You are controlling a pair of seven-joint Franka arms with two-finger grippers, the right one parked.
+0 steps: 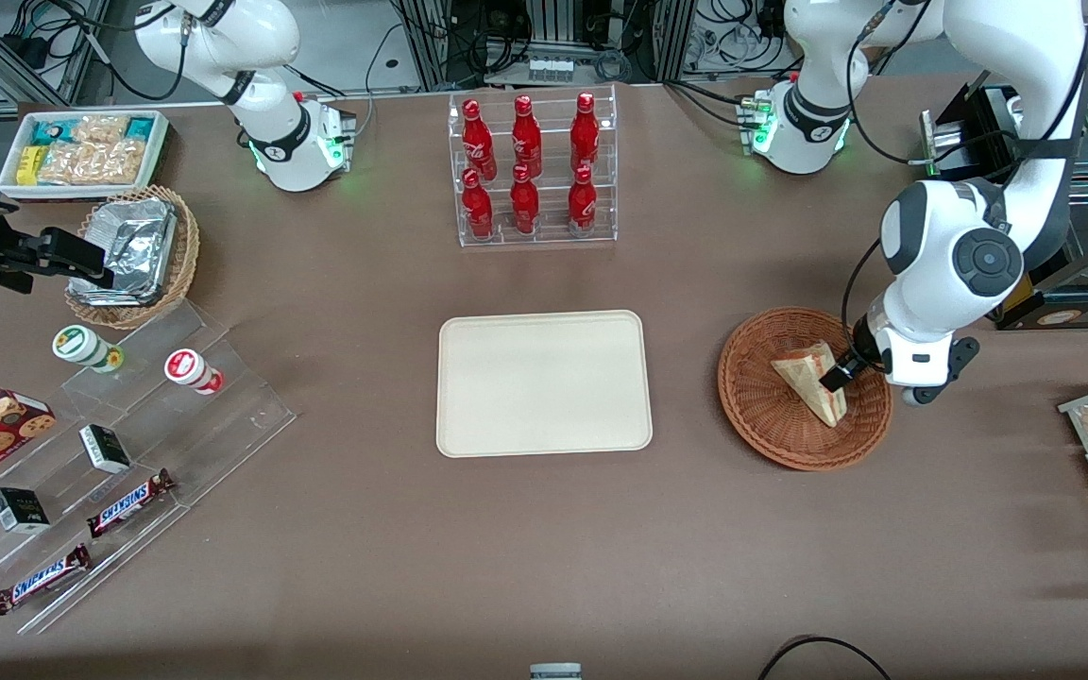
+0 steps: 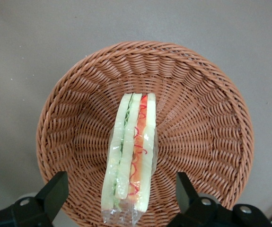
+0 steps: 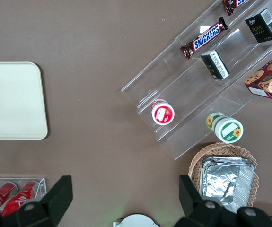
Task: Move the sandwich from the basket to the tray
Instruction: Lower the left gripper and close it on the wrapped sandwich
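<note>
The left arm's black two-finger gripper [image 2: 119, 194] hangs low over the round reddish-brown woven wicker basket [image 1: 759, 406], with its fingers [image 2: 55, 191] spread wide apart and holding nothing. In the wrist view, one finger sits on each side of the small triangular sandwich wedge of pale bread [image 2: 130, 161], neither one touching it. The sandwich stands on edge inside the basket, wrapped in clear film, its cut face turned up to show green and red-orange filling layers between the bread slices. In the front view, the sandwich [image 1: 810, 378] lies toward the side of the basket nearest the working arm, with a dark fingertip right at its edge.

The flat cream-beige rectangular tray [image 1: 544, 382] with rounded corners lies on the brown table [image 1: 544, 548], beside the basket and well apart from it, toward the parked arm's end. Nothing rests on the tray. A clear acrylic rack of red bottles [image 1: 533, 170] stands farther from the front camera than the tray.
</note>
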